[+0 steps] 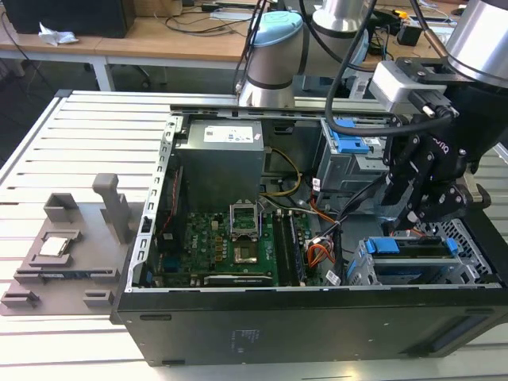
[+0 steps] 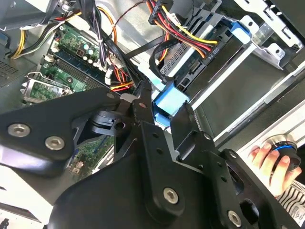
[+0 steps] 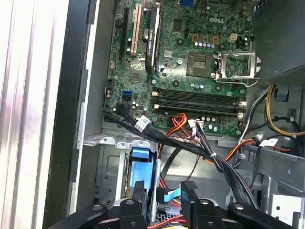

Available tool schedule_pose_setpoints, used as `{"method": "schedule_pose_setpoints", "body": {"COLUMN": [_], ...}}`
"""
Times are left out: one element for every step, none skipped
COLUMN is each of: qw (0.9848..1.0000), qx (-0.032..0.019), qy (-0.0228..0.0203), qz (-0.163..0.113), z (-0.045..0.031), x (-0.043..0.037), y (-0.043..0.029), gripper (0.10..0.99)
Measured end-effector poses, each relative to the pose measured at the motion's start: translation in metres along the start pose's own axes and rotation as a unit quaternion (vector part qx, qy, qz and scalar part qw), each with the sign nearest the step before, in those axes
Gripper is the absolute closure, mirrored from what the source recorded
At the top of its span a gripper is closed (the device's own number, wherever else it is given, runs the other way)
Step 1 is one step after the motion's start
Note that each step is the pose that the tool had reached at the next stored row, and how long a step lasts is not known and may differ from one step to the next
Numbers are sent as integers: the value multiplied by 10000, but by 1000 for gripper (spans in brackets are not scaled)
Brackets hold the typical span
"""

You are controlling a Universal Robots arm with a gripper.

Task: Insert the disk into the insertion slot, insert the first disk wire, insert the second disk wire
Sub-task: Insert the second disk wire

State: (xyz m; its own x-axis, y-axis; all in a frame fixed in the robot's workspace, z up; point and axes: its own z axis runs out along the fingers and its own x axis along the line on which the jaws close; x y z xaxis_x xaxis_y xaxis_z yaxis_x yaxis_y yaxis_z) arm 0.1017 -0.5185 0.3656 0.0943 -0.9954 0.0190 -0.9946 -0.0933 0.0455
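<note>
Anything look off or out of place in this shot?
A person's hand grips a round knob just outside the case, near the claw. Inside, the disk looks seated in the insertion slot; nothing appears bent, spilled or damaged.

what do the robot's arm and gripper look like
The arm has silver-grey tube links and a pale blue joint cap. A white boxy module with black cables sits at the wrist. The gripper is matte black, built of flat angular links with silver bolts and small white lettering.
</note>
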Motion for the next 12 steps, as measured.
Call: {"method": "schedule_pose_setpoints", "body": {"qw": [10000,10000,9999,9998,9998,9998,9997,9997,9997,9995,9994,9992], "qx": [0,0,-12,-18,-18,-18,-17,-16,-14,-15,-15,-16], "qy": [0,1,129,192,207,211,211,213,214,253,269,289], "qz": [0,0,-9,-29,-41,-52,-72,-98,-127,-208,-233,-267], "z": [0,0,11,23,37,50,76,96,113,132,140,150], "x": [0,0,-3,-12,-28,-51,-79,-112,-139,-146,-146,-146], "y": [0,1,0,-1,-3,-5,-3,-3,-5,-6,-6,-7], "gripper": [639,580,518,518,518,518,518,518,596,659,725,725]}}
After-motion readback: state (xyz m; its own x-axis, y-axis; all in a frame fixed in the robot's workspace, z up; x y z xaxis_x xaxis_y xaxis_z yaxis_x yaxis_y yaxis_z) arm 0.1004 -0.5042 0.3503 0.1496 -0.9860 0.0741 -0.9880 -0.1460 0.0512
